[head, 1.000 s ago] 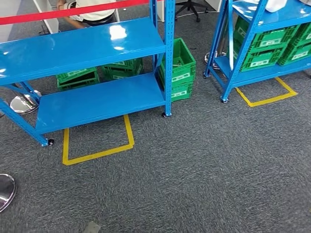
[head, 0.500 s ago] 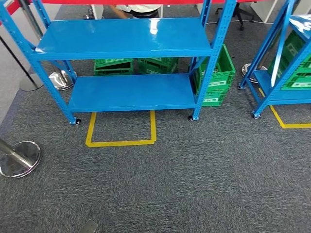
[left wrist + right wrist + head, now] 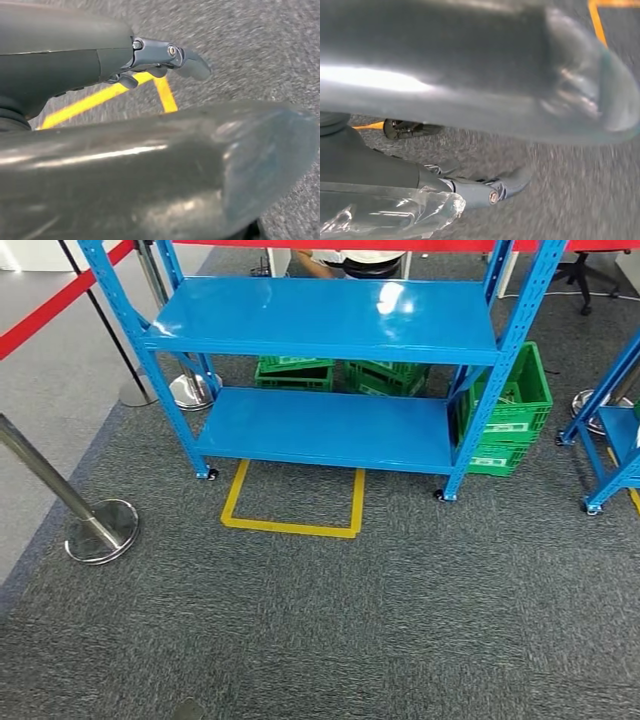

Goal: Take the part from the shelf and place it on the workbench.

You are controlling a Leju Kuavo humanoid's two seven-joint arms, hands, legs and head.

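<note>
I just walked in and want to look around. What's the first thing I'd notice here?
Your eye would land on the big blue shelf standing on the grey carpet, its two boards bare and shiny. Next come the bright green crates on the floor beside and behind it, and the yellow tape outline on the carpet just in front of it. A red barrier rope runs off to the left.

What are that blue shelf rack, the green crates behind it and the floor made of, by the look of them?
The blue shelf rack looks like painted metal: glossy boards mirroring the lights, uprights punched with rows of holes. The green crates seem moulded plastic, with ribbed walls and white labels. The floor appears to be dark grey, short-pile carpet with a speckled, matt weave, marked with yellow tape.
</note>
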